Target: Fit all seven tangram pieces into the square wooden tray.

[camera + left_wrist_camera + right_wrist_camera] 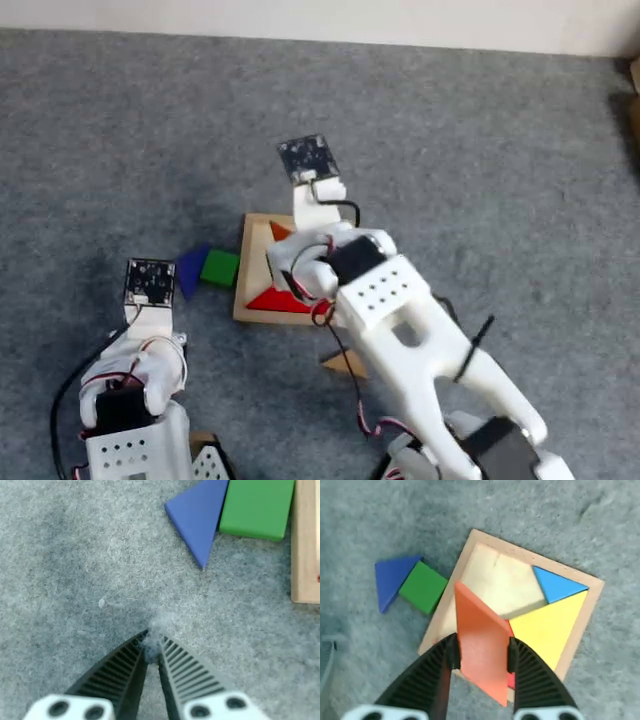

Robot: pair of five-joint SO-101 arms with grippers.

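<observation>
The square wooden tray (593,597) holds a light blue triangle (556,584), a yellow triangle (550,627) and a red piece (280,298). My right gripper (481,652) is shut on an orange piece (475,620) and holds it tilted above the tray's near corner. A dark blue triangle (390,577) and a green square (423,586) lie touching each other on the carpet just outside the tray (244,290). My left gripper (152,647) is shut with nothing in it, low over bare carpet a short way from the dark blue triangle (200,515) and green square (257,505).
A tan triangular piece (345,362) lies on the grey carpet under the right arm, near the tray's front corner. The tray's bare wooden floor (492,577) shows toward the green square's side. Open carpet stretches behind and to both sides.
</observation>
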